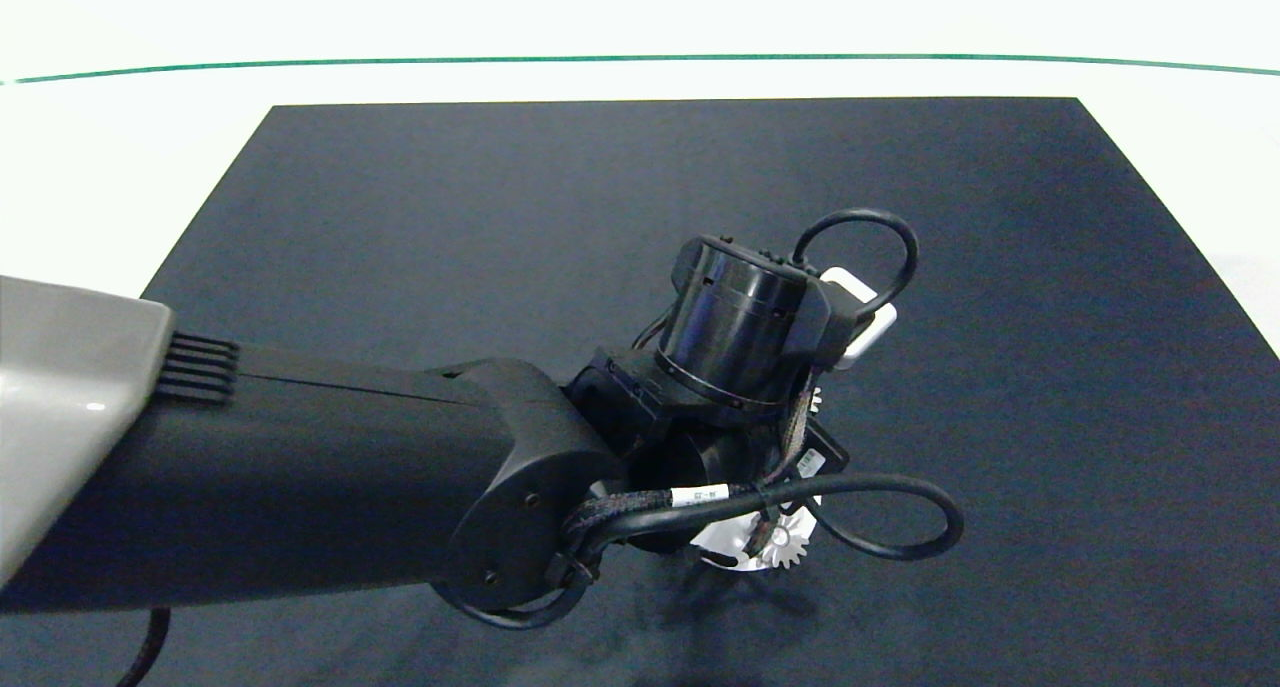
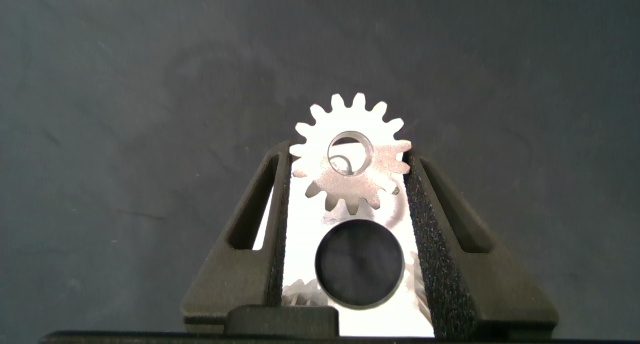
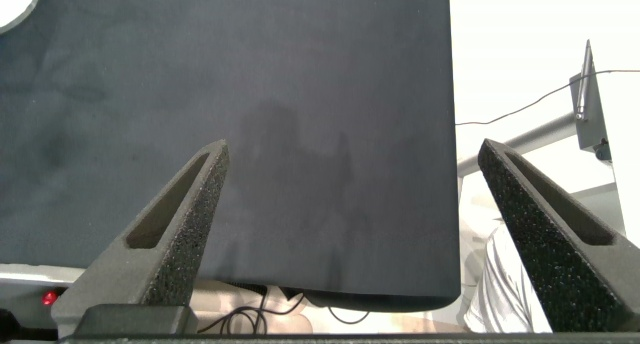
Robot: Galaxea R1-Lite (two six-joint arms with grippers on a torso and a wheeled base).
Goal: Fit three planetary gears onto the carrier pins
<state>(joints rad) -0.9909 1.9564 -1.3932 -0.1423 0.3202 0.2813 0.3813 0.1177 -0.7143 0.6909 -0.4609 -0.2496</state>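
Observation:
In the left wrist view a silver planetary gear [image 2: 376, 176] sits between the fingers of my left gripper [image 2: 348, 160], whose pads press on its teeth from both sides. A carrier pin [image 2: 343, 161] shows through its centre hole. Under it lies the white carrier disc [image 2: 298, 246] with its large dark centre hole, and the teeth of two more gears [image 2: 414, 274] peek out at the disc's sides. From above, the left wrist [image 1: 740, 327] covers most of the disc [image 1: 722, 543]; one gear [image 1: 787, 545] shows on it. My right gripper [image 3: 355, 149] hangs open and holds nothing.
A dark mat [image 1: 1000, 267] covers the white table [image 1: 120, 167]. Black cables [image 1: 900, 512] loop around the left wrist. The right wrist view shows the mat's edge [image 3: 452, 184], with a metal stand and wires beyond it.

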